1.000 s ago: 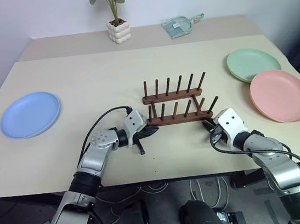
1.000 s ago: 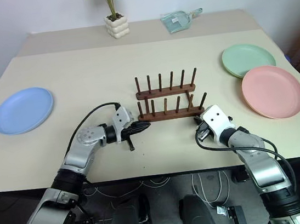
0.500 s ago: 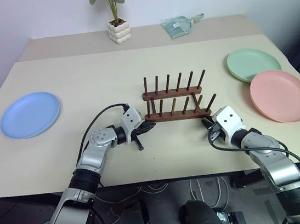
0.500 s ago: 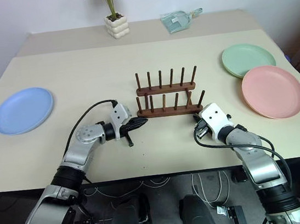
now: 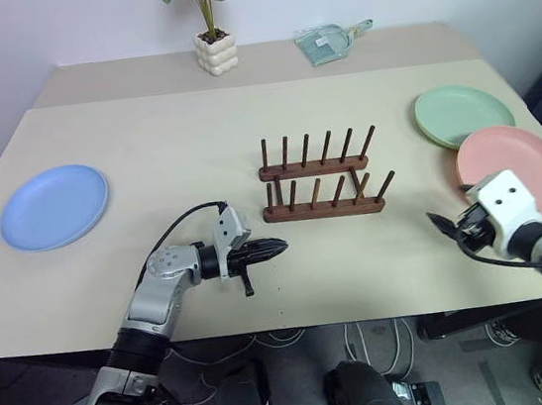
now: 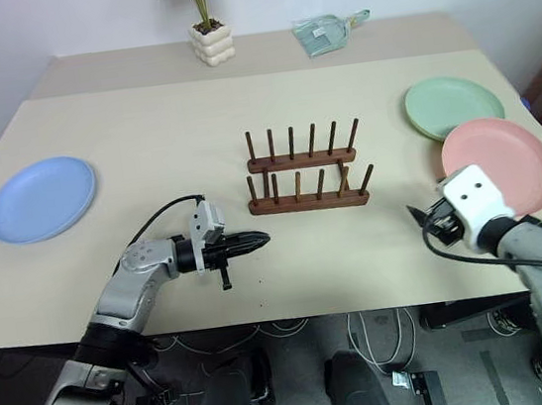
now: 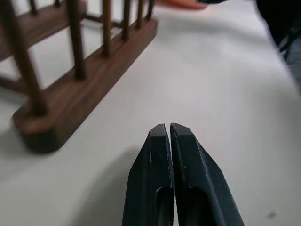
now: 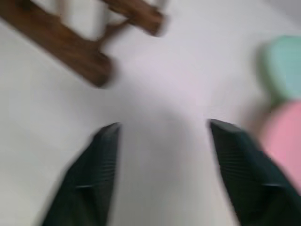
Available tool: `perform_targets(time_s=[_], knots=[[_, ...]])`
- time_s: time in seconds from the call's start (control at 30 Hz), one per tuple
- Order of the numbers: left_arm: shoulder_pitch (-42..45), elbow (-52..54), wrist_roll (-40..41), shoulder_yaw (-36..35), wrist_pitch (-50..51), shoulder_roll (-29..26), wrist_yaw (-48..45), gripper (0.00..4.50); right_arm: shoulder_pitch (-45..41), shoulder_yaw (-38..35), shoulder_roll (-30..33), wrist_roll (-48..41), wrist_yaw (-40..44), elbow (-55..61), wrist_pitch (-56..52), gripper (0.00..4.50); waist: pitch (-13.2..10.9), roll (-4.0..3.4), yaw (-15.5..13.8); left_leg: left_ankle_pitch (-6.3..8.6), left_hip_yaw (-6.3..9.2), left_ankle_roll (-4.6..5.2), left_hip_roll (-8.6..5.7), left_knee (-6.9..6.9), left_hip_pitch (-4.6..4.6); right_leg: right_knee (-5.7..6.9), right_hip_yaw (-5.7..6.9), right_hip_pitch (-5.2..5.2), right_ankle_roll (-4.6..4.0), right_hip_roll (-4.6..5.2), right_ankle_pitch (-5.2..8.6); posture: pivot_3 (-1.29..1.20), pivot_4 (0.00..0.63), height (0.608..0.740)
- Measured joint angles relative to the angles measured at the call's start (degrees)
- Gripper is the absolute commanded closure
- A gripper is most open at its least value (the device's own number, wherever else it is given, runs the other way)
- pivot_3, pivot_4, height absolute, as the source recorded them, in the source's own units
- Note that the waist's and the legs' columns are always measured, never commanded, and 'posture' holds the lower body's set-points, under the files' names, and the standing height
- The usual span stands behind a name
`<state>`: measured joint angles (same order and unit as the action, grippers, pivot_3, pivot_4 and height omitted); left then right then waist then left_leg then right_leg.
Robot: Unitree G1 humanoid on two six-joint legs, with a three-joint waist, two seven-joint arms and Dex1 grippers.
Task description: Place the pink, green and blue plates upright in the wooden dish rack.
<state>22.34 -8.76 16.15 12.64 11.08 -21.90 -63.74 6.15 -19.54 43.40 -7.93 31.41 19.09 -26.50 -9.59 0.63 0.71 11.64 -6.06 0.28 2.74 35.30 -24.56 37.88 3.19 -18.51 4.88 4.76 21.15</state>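
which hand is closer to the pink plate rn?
Right. The right hand hangs open beside the pink plate, at its near edge. The left hand, shut, sits across the table, just short of the dish rack.

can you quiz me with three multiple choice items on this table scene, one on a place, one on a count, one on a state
1. Where does the blue plate lie?
A. in the wooden dish rack
B. flat, far to the rack's left
C. on the pink plate

2. How many plates stand in the rack?
A. none
B. one
C. three

3. How is the right gripper?
A. shut on a plate
B. open, holding nothing
C. shut, holding nothing

Answers:
1 B: it lies alone on the table's left side.
2 A: all the pegs are bare.
3 B: its fingers stand wide apart.
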Motion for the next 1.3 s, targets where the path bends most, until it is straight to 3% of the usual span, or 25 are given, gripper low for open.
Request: perform_targets(time_s=[0.3, 0.4, 0.6, 1.0, 1.2, 1.3], knots=[[0.58, 4.13, 2.1, 0.16, 2.45, 1.31, -2.42, 4.43, -5.56, 2.83, -1.12, 5.85, -6.59, -17.07, 3.02, 0.71, 0.0, -0.01, 0.0, -0.04, -0.04, -0.04, -0.01, -0.02, 0.0, 0.0, -0.01, -0.02, 0.01, -0.06, 0.01, 0.0, 0.15, 0.732], [0.52, 4.66, 2.1, 0.13, 2.6, 1.35, -2.25, 4.43, -6.14, 3.4, -1.4, 6.11, -6.89, -17.97, 3.95, 1.5, 0.0, -0.01, 0.08, -0.04, -0.05, -0.04, 0.0, 0.0, 0.01, 0.02, -0.02, 0.0, 0.02, -0.07, 0.0, 0.0, 0.15, 0.732], [0.05, 4.87, 2.51, -0.01, 3.66, 1.33, -1.49, 4.43, -5.74, 4.45, -1.9, 6.73, -7.04, -18.21, 4.36, 4.42, -0.01, -0.01, -0.01, -0.06, -0.05, -0.08, -0.01, -0.01, 0.01, 0.02, -0.02, -0.01, 0.03, -0.07, 0.0, 0.0, 0.15, 0.732], [0.1, 4.94, 3.08, -0.02, 3.59, 1.38, -1.12, 4.43, -1.26, 3.44, -0.22, 10.01, -7.98, -7.79, 5.78, 4.47, -0.1, -0.17, 0.23, -0.07, -0.07, -0.09, 0.0, -0.02, 0.0, 0.04, -0.07, -0.06, 0.03, -0.07, 0.01, 0.0, 0.15, 0.732], [0.75, 4.45, 3.08, 0.02, 3.49, 1.6, -1.23, 4.43, -14.3, 0.22, 0.92, 5.37, -6.25, 0.3, 6.02, 4.47, -0.13, -0.21, 0.13, -0.19, -0.06, -0.3, 0.03, -0.09, 0.01, 0.08, -0.08, -0.12, 0.02, -0.15, 0.01, 0.0, 0.15, 0.732], [0.89, 3.44, 2.95, -0.02, 2.41, 1.65, -1.28, 4.43, -22.06, 2.4, -1.73, -2.81, -2.29, 5.17, 4.72, 4.47, -0.17, -0.15, 0.01, -0.22, -0.06, -0.35, 0.03, -0.09, -0.03, 0.07, -0.08, -0.13, 0.02, -0.14, 0.01, 0.0, 0.15, 0.732]])
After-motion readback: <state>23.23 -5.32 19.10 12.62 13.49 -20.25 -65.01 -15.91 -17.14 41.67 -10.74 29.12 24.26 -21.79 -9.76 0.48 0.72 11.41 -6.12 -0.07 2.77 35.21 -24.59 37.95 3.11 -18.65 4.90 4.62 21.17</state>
